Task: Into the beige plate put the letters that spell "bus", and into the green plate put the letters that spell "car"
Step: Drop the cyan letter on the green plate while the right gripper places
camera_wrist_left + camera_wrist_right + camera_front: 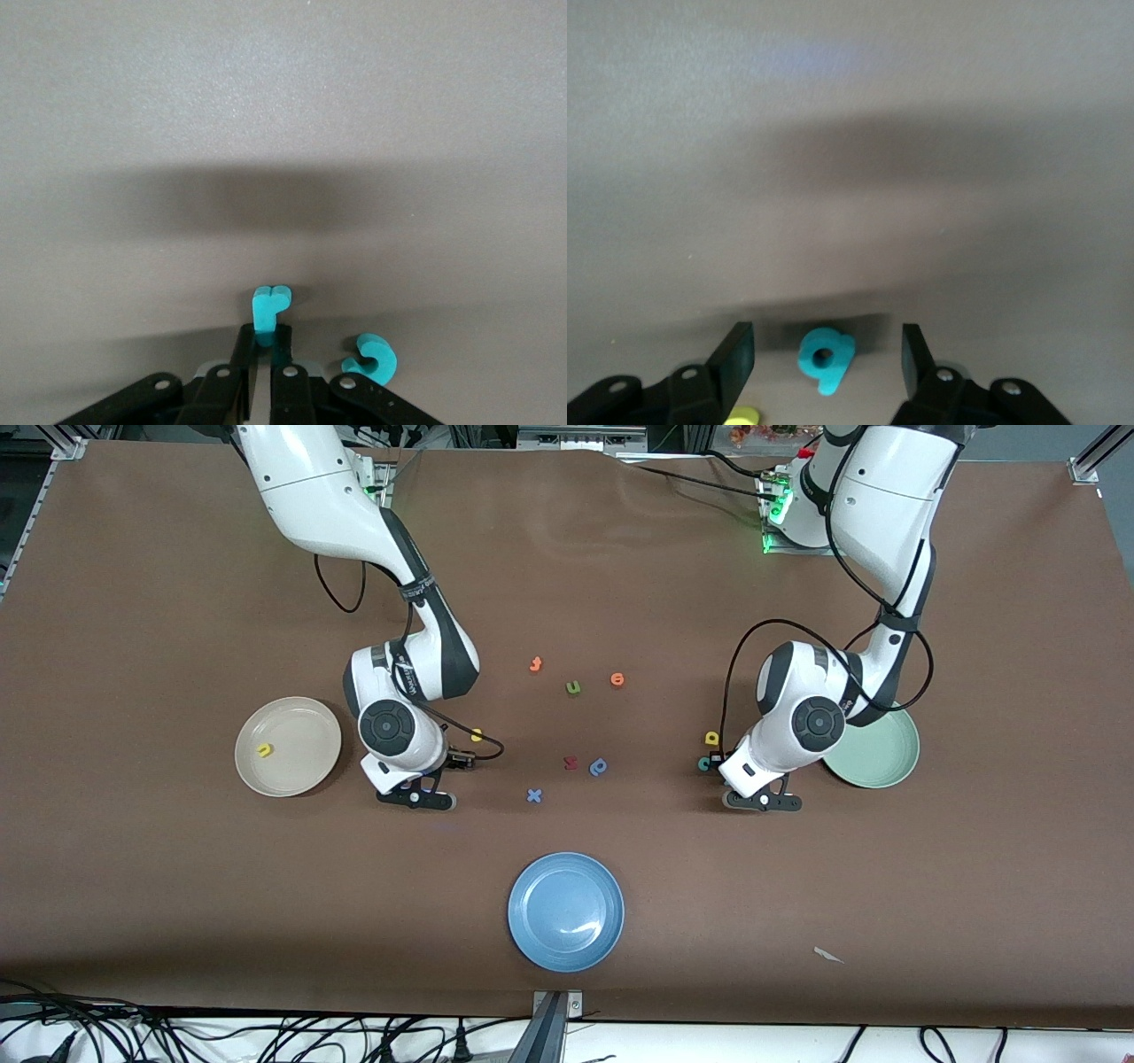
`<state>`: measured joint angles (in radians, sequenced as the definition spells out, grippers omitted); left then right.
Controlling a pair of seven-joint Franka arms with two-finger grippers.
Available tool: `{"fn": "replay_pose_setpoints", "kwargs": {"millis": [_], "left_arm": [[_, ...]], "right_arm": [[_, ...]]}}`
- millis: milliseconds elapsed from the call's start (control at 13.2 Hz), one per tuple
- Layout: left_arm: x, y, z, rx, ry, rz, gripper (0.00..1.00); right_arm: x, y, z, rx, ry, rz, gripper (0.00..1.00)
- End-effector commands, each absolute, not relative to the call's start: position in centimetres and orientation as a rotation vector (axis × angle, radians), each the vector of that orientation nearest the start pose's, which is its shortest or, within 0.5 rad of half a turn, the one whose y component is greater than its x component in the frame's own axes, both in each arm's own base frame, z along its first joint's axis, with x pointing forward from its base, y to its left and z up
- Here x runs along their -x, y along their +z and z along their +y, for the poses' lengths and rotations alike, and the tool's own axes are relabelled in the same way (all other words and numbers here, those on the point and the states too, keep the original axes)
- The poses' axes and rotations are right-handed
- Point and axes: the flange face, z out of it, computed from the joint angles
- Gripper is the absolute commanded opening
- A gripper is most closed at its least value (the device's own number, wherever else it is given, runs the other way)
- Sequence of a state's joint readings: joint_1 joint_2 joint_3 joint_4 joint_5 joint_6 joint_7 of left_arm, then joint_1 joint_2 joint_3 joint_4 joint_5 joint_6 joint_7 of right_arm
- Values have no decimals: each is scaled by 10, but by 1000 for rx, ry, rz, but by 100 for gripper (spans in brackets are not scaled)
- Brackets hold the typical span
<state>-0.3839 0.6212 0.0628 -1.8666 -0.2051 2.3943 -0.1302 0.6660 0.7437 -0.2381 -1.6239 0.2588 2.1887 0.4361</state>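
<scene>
The left claw (pixel 263 367) is clamped on the teal "r" (pixel 268 306) beside the teal "c" (pixel 372 359), near the green plate (pixel 880 751). The right claw (pixel 826 359) stands open around the teal "b" (pixel 826 356), low on the desk (pixel 159 602); the beige plate (pixel 306 731) holds a yellow "u" (pixel 264 750).

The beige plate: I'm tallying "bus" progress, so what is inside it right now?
Inside the beige plate lies one yellow "u", toward the rim away from the right arm. The rest of its bowl shows bare; nothing covers the plate, so no other letter is hidden there.
</scene>
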Motion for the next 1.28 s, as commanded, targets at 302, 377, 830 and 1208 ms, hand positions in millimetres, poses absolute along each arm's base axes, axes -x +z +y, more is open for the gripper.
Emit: {"fn": "replay_pose_setpoints", "kwargs": {"millis": [302,377,830,1208], "left_arm": [[-601,236,-155,3151,220,97,0],[-603,247,-141,3146,220,118,0],[-593,282,-36,3159,336,260,0],[-538,267,9,3067,438,288,0]], "right_arm": [[-598,176,303,3140,252,206,40],[-598,176,303,3140,252,206,30],[-611,202,290,3137,222,217,13],[-633,270,224,3170,310,159,13]]}}
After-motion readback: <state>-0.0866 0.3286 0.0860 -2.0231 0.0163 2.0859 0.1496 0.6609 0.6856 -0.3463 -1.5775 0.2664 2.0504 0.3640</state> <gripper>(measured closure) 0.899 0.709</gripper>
